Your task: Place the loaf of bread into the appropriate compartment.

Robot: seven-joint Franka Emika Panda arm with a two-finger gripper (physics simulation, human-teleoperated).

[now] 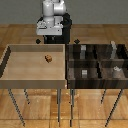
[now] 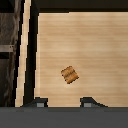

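Loaf of bread point(image 1: 48, 58) sits alone on the floor of the light wooden tray point(image 1: 10, 67), toward its back right in the exterior view, well apart from every wall. Gripper point(image 2: 64, 102) is wide and empty; both fingertips point(image 2: 39, 102) show in the wrist view, loaf between their lines but short of them.

Risks:
- Loaf lies rotated relative to the jaws, so closing on its corners could spin or squirt it out.
- It's tiny, so a shallow descent pinches air.
- Dark compartment organizer point(image 1: 97, 62) already holds small grey items point(image 1: 85, 73) of differing shapes; picking the wrong cell is easy.
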